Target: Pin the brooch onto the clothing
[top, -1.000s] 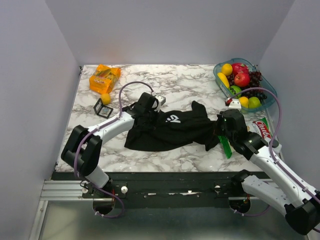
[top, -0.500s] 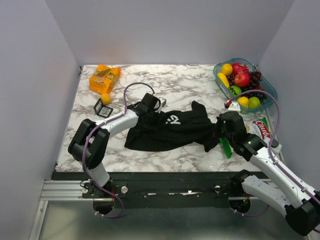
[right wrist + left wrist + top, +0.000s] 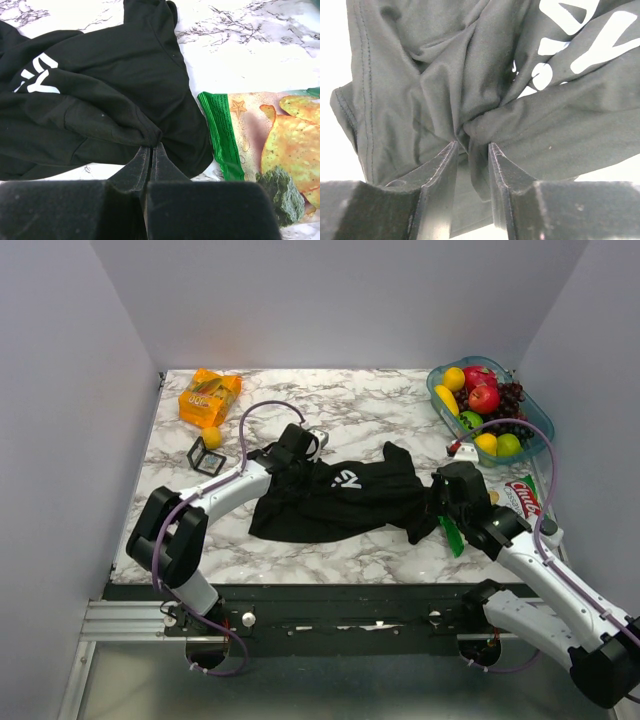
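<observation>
The clothing (image 3: pixel 350 495) is a black T-shirt with white print, lying crumpled in the middle of the marble table. My left gripper (image 3: pixel 290 462) is at its left end. In the left wrist view its jaws (image 3: pixel 471 145) stand apart, and a loose fold of the shirt (image 3: pixel 420 75) hangs between them, closer to the right finger. My right gripper (image 3: pixel 440 498) is at the shirt's right end, and its fingers (image 3: pixel 152 146) are shut on a pinch of the black cloth (image 3: pixel 100 100). The brooch does not show in any view.
A bowl of fruit (image 3: pixel 432 380) stands at the back right. A chips bag (image 3: pixel 522 498) (image 3: pixel 270 145) lies right of the shirt. An orange snack pack (image 3: pixel 208 395), a small orange ball (image 3: pixel 211 437) and an open black box sit at the back left.
My left gripper, shut a second ago, has parted its jaws at the shirt's left end, and the arm has shifted slightly. The right gripper keeps its pinch in place.
</observation>
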Tool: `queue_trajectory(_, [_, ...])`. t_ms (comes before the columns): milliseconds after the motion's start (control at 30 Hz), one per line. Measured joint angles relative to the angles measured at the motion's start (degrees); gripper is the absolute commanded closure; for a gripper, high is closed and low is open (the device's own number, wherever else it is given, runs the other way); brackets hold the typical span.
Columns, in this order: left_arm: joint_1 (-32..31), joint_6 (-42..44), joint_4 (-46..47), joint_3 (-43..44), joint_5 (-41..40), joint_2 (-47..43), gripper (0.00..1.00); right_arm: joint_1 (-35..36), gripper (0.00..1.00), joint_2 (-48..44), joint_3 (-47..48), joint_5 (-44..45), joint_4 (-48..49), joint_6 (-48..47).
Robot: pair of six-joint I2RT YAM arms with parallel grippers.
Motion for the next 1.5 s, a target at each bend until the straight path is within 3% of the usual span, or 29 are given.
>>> queue_trajectory(267, [-1.5, -0.6, -1.0, 0.0, -0.1, -0.3, 0.63, 0.0, 0.95, 0.6, 0.0, 0.0, 0.1, 0.0])
queue_trajectory(400, [-1.6, -0.6, -1.4, -0.1, -0.1, 0.3, 0.71, 0.0, 0.95, 0.6, 0.0, 0.0, 0.1, 0.0])
queue_trajectory(733, [-1.6, -0.6, -1.8, 0.0, -0.2, 1.9, 0.68, 0.0, 0.95, 0.6, 0.0, 0.0, 0.1, 0.0])
queue_trajectory(833, [-1.6, -0.6, -2.1, 0.0, -0.3, 2.3, 0.80, 0.0, 0.95, 0.6, 0.0, 0.0, 0.1, 0.0])
queue_trajectory(867, [-1.6, -0.6, -2.1, 0.0, -0.3, 2.3, 0.90, 0.0, 0.95, 0.6, 0.0, 0.0, 0.1, 0.0])
queue_trajectory(933, [-1.6, -0.6, -2.1, 0.0, -0.3, 2.3, 1.00, 0.0, 0.95, 0.6, 0.0, 0.0, 0.1, 0.0])
queue_trajectory(1133, [-1.6, -0.5, -1.9, -0.1, -1.9, 1.9, 1.00, 0.0, 0.95, 0.6, 0.0, 0.0, 0.0, 0.0])
queue_trajectory(1233, [-1.6, -0.3, -0.5, -1.4, -5.0, -1.0, 1.00, 0.0, 0.96, 0.6, 1.0, 0.0, -0.9, -0.1])
queue_trajectory(1500, [3.6, 0.3, 5.7, -7.1, -12.4, -23.7, 1.00, 0.0, 0.96, 0.1, 7.2, -0.5, -2.1, -0.2])
